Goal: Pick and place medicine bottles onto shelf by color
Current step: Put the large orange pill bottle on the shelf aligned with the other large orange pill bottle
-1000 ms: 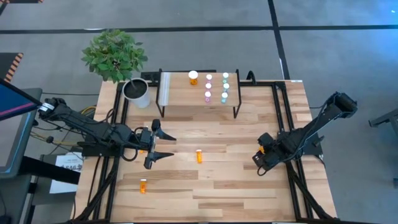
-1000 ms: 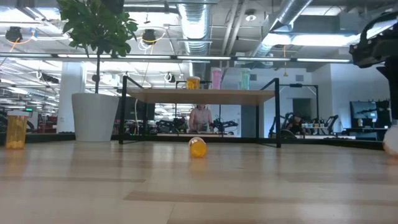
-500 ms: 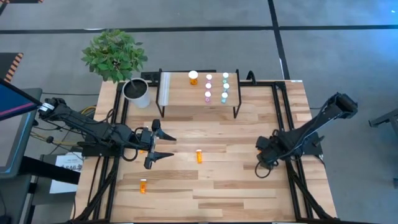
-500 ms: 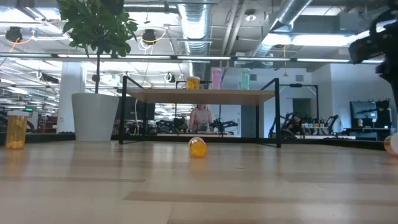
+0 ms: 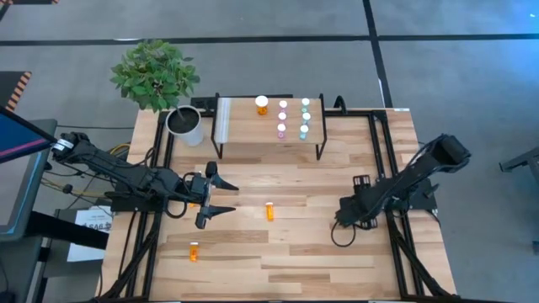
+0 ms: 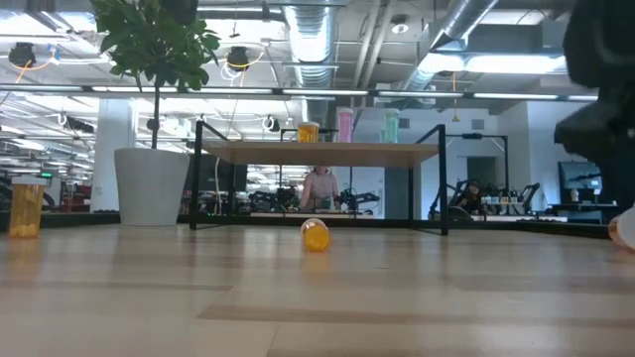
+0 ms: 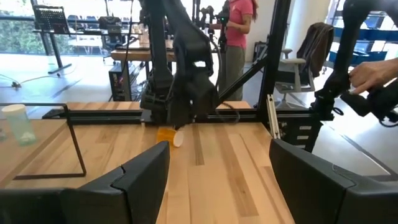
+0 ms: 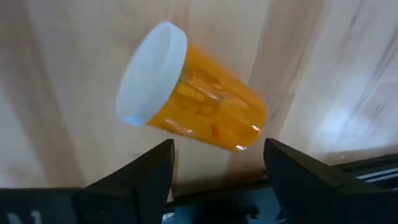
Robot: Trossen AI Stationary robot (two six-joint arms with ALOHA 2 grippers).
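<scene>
The right hand (image 5: 341, 217) hangs low over the right half of the table (image 5: 337, 261), its fingers apart and holding nothing. Its own wrist camera shows what sits just ahead of it: an orange medicine bottle (image 8: 193, 96) lying on its side on the planks, white cap toward one finger, framed between the two dark fingertips (image 8: 149, 171) but touching neither. From above the arm hides this bottle entirely — the low camera catches only a pale edge of it at the right border. The left hand (image 5: 221, 199) waits over the table's left side, fingers also apart and empty; in front of it, near the table's middle, lies a second orange bottle (image 5: 269, 210), and a third (image 5: 194, 251) stands well behind and to one side of it. On the shelf (image 5: 244, 126) beyond both hands stand one orange bottle (image 5: 262, 104), pink bottles (image 5: 282, 118) and teal-green bottles (image 5: 306, 116) — grouped by colour. The left wrist view shows people in the room past the right arm.
</scene>
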